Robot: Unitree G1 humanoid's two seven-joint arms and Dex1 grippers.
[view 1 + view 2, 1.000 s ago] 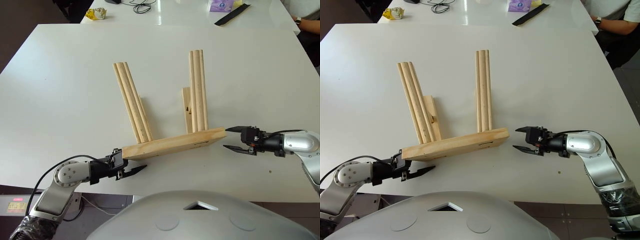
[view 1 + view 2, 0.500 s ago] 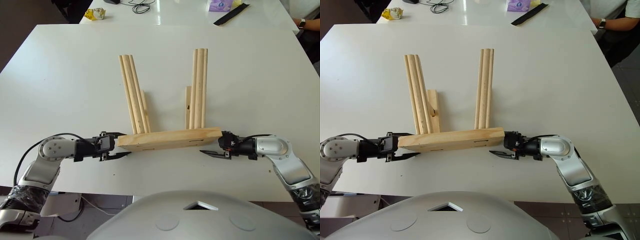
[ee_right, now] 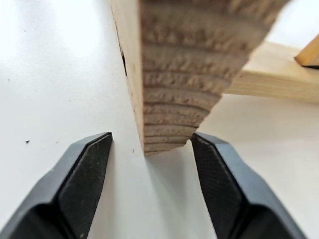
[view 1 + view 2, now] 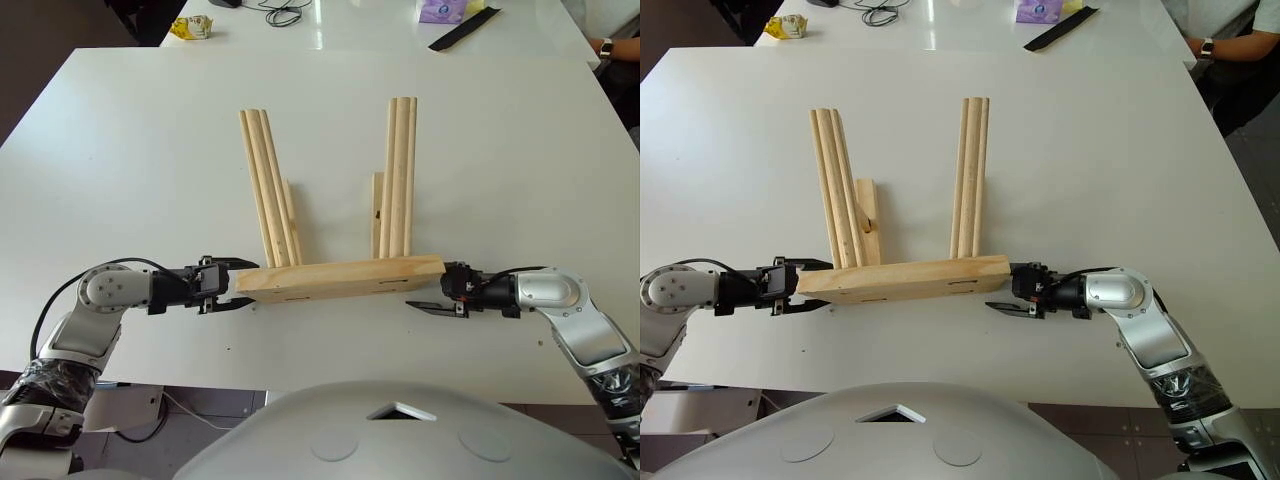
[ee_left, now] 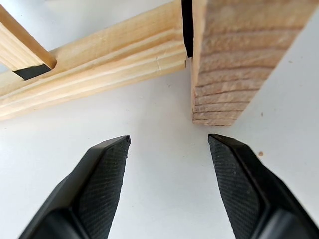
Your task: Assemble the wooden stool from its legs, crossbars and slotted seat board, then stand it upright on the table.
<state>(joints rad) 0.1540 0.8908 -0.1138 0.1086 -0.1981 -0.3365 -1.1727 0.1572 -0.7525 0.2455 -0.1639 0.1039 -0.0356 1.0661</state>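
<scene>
- The left end effector (image 5: pixel 169 144) is open; its two black pads flank a gap of bare surface, and the left end of the seat board (image 4: pixel 340 277) stands just beyond the fingertips, not yet between them.
- The right end effector (image 3: pixel 150 137) is also open, and the board's right end grain sits between its fingertips. One tip is touching or nearly touching the corner; I cannot tell which.
- A second ago the board lay skewed, with its left end nearer the robot, and the right end effector hung well clear of it. Since then the right arm has closed in, the left has backed off to the board's end, and the board now lies square across the front. In the last half second little more has shifted.
- The stool looks assembled. It lies on its side with the seat board on edge nearest the robot.
- The left legs (image 4: pixel 265 190) and right legs (image 4: pixel 400 180) point away across the white surface (image 4: pixel 130 150), with only bare table between them.
- Judging by this, the joining is done and only the standing-up remains. The likely next need is for both end effectors to clamp the board ends evenly, since an uneven grip could twist the stool as it tips.
</scene>
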